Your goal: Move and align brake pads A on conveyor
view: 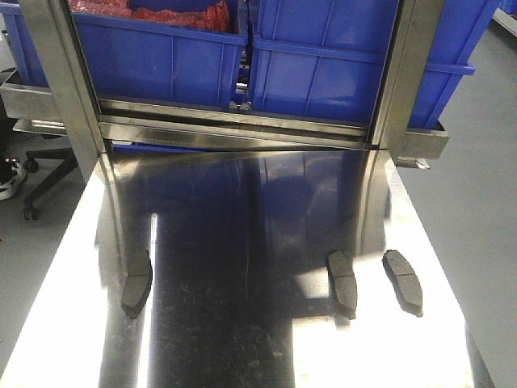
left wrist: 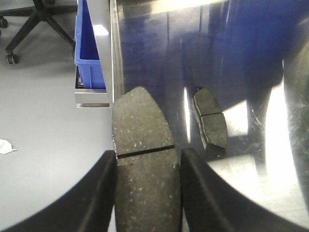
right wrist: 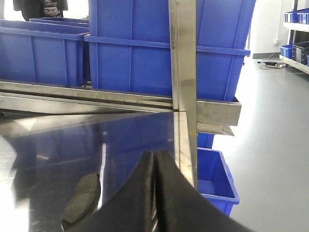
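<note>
Three dark grey brake pads lie on the shiny steel table: one at the left [view: 136, 283], one right of centre [view: 342, 281] and one further right [view: 403, 280]. My left gripper [left wrist: 148, 154] is shut on another brake pad [left wrist: 142, 130], its black fingers [left wrist: 99, 193] pressing the pad's long sides, above the table's left edge. A loose pad [left wrist: 210, 123] lies on the steel just beyond. My right gripper [right wrist: 155, 153] is shut with nothing in it, well above the table's near side; a pad [right wrist: 82, 195] lies to its left. The conveyor is out of view. Neither gripper shows in the front view.
Blue bins [view: 161, 56] stand on a steel rack behind the table, between two upright steel posts [view: 65, 89] [right wrist: 183, 58]. A blue bin [right wrist: 215, 174] can be seen off the table's right edge, another [left wrist: 89, 48] off the left. An office chair [view: 48, 162] stands at the left.
</note>
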Available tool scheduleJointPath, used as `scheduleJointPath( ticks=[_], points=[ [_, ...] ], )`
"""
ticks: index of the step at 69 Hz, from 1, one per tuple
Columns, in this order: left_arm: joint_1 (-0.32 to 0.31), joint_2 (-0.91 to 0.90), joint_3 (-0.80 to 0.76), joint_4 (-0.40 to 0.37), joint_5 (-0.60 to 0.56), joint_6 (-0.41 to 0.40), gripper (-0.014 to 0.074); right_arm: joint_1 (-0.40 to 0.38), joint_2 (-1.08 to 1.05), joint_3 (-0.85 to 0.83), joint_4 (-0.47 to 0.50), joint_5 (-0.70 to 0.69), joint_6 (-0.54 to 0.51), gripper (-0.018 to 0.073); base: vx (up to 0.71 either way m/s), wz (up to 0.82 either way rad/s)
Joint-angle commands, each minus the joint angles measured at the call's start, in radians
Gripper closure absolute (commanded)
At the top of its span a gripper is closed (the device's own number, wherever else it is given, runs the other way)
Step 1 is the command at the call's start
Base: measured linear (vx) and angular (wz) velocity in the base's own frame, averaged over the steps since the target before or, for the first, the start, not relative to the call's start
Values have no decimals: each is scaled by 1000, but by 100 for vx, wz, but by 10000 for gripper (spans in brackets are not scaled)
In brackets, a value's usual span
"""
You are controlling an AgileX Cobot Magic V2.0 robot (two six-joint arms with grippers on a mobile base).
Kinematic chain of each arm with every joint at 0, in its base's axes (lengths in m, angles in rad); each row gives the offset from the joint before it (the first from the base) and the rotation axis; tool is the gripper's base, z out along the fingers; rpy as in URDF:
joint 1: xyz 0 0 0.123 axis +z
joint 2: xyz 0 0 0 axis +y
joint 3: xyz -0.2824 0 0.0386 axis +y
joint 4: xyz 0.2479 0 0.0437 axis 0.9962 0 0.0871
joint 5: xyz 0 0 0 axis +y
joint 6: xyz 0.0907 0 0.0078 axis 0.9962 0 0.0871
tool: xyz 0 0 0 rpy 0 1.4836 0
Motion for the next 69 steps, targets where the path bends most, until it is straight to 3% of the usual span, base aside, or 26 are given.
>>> scheduleJointPath(
  ticks=[1, 69],
  points=[
    [-3, -4, -27, -4, -76, 0, 540, -2, -15, 19, -2, -81, -4, 569, 0, 0],
    [-3, -4, -27, -4, -76, 0, 540, -2, -15, 19, -2, -82, -4, 569, 0, 0]
  ],
)
